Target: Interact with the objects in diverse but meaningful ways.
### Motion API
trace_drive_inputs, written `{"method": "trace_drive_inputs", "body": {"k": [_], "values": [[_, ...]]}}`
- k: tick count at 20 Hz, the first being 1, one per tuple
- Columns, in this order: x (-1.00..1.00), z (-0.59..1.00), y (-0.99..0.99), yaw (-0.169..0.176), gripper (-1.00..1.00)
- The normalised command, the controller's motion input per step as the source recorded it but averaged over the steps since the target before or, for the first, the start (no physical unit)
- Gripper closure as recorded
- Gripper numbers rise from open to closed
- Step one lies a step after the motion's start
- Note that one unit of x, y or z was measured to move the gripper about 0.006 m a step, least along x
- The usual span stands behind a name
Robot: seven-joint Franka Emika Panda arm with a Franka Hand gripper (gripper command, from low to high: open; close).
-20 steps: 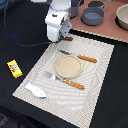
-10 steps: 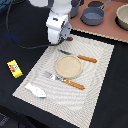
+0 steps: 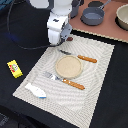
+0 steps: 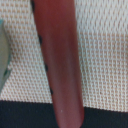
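Note:
My gripper (image 3: 62, 42) is down at the far corner of the striped placemat (image 3: 97, 87), on the exterior view's left. In the wrist view a brown-red sausage (image 4: 59, 60) fills the middle, lying along the mat's weave with one end over the black table. A grey shape (image 4: 3, 60) shows beside it; the fingers cannot be made out. A white-and-blue fish (image 3: 36, 90) lies on the mat's near corner. The yellow packet (image 3: 14, 68) sits on the black table. The grey-blue saucepan (image 3: 92, 17) stands at the back.
A tan plate (image 3: 68, 66) sits mid-mat, with an orange-handled knife (image 3: 86, 59) behind it and a fork (image 3: 65, 80) in front. A beige bowl (image 3: 122, 17) and the saucepan stand on a brown board (image 3: 107, 31). A black cable (image 3: 20, 42) crosses the table.
The arm stays over the same corner of the placemat; it has come down slightly, and I see no clear movement of any object.

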Motion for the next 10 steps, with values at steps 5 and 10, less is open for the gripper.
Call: {"method": "trace_drive_inputs", "body": {"k": [5,10], "values": [[0.00,-0.05,0.08,0.028,1.00],[0.00,0.05,0.08,0.009,1.00]]}}
